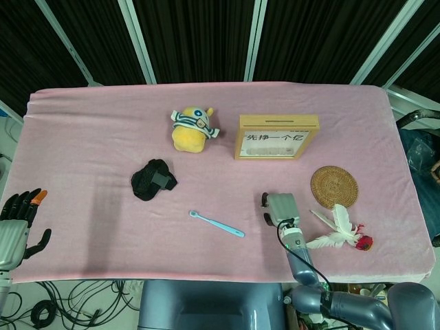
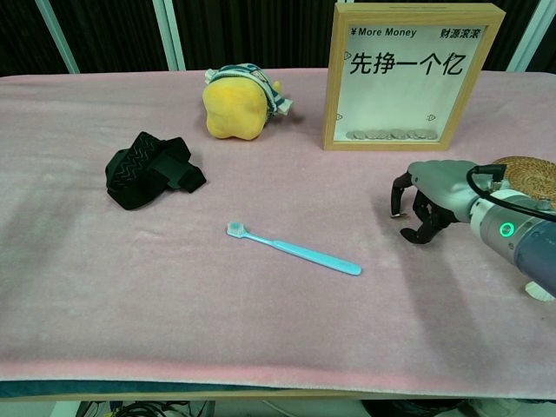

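- Right hand [image 2: 426, 204] curled claw-like, fingertips [image 2: 396, 207] down near pink cloth [image 2: 261, 330]; cannot tell whether anything small is pinched.
- Just right: woven coaster [image 2: 530, 174]; farther back: money frame [image 2: 413, 74].
- Probably mid-grasp; lifting not yet done.

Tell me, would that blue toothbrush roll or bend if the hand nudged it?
The toothbrush looks like thin, rigid plastic, so it would probably slide or pivot rather than flop. It lies flat on the soft pink cloth, which likely grips it and stops rolling. Being slim and low, it may be awkward to pinch.
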Controlling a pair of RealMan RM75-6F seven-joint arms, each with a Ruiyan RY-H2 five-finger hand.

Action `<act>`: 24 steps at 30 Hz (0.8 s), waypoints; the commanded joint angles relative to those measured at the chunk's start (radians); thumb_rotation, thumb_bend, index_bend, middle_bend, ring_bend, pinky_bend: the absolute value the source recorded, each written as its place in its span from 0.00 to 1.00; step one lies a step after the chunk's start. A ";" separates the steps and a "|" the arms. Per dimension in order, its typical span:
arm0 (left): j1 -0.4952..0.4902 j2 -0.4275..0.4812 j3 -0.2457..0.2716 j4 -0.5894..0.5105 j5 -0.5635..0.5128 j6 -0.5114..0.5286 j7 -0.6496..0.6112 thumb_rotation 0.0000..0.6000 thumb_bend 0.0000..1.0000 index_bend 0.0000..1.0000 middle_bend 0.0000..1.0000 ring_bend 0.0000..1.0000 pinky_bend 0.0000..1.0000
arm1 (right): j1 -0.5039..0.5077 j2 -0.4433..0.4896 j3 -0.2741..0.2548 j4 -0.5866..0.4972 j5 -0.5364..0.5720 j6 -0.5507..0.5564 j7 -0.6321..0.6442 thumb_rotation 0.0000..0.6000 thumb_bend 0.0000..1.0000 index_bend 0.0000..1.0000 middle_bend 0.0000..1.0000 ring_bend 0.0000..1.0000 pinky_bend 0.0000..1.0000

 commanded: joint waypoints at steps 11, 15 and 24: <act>0.001 0.001 0.000 0.000 -0.001 0.001 0.000 1.00 0.41 0.02 0.04 0.00 0.00 | 0.008 -0.012 0.011 0.020 0.005 -0.010 0.007 1.00 0.32 0.47 0.86 0.88 0.88; 0.001 0.001 0.000 0.000 -0.001 0.000 0.000 1.00 0.41 0.02 0.04 0.00 0.00 | 0.011 -0.016 0.015 0.024 0.004 -0.011 0.008 1.00 0.32 0.50 0.86 0.88 0.88; 0.001 0.002 -0.001 -0.001 -0.002 0.000 0.000 1.00 0.41 0.02 0.04 0.00 0.00 | 0.013 -0.017 0.019 0.026 0.003 -0.010 0.009 1.00 0.34 0.50 0.86 0.88 0.88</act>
